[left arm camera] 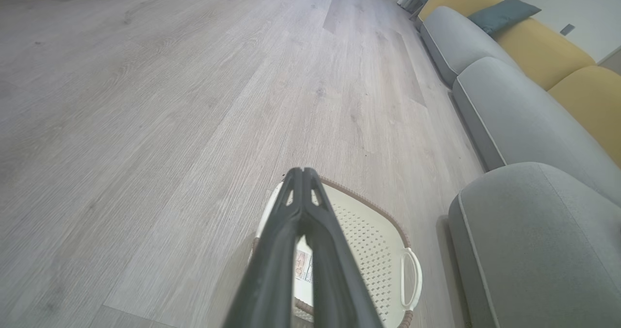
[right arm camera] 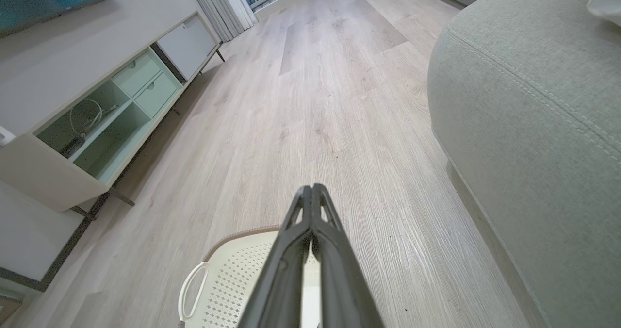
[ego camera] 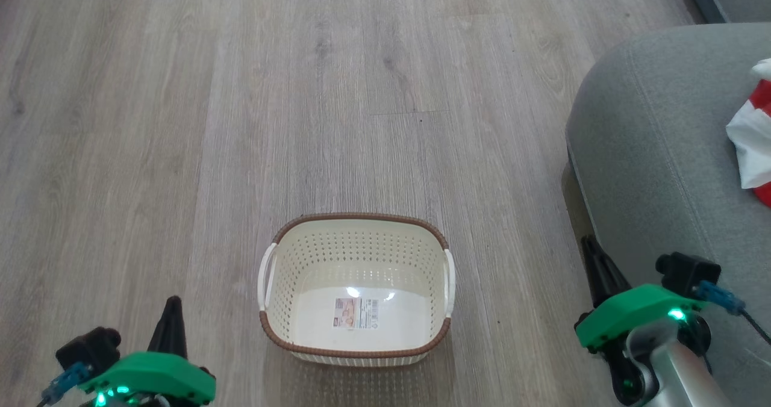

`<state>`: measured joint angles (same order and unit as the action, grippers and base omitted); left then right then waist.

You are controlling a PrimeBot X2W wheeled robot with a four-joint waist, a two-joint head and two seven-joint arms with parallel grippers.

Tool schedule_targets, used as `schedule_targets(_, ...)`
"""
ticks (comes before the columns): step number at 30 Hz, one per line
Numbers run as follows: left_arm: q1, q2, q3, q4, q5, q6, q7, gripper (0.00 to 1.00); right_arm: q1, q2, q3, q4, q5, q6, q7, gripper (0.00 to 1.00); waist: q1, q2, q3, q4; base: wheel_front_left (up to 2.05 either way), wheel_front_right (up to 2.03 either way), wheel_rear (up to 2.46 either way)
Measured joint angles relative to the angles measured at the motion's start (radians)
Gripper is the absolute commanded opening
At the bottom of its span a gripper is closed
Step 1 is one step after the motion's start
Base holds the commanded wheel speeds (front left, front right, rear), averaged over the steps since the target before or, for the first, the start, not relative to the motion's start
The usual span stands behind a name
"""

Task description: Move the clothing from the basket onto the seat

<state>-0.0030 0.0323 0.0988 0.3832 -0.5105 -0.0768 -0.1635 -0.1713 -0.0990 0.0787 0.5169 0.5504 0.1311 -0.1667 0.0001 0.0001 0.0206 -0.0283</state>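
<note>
Since the basket [ego camera: 361, 217] sits empty on the floor [ego camera: 241, 124] and the clothing [ego camera: 753, 136] lies on the seat [ego camera: 650, 142], the left gripper [ego camera: 173, 306] and right gripper [ego camera: 588, 245], both clenched on nothing, should probably just park clear.

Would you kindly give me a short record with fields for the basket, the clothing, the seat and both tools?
basket: upright on the wooden floor, nothing inside but a label sticker
clothing: red and white fabric lying on the seat, at the head view's right edge
seat: grey-green cushion, right of the basket, apart from it
left tool: shut, holding nothing, low left of the basket
right tool: shut, holding nothing, beside the seat
task state: looks done
</note>
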Motion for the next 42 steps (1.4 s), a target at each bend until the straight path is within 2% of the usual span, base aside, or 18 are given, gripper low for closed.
schedule_targets(42,-0.016,0.001,-0.003,-0.043,-0.460,-0.018,0.115,0.00,0.023,0.020,-0.089,-0.096,0.443,0.000,0.114,0.00,0.0000,0.0000,-0.007,0.012,0.00,0.00,0.00)
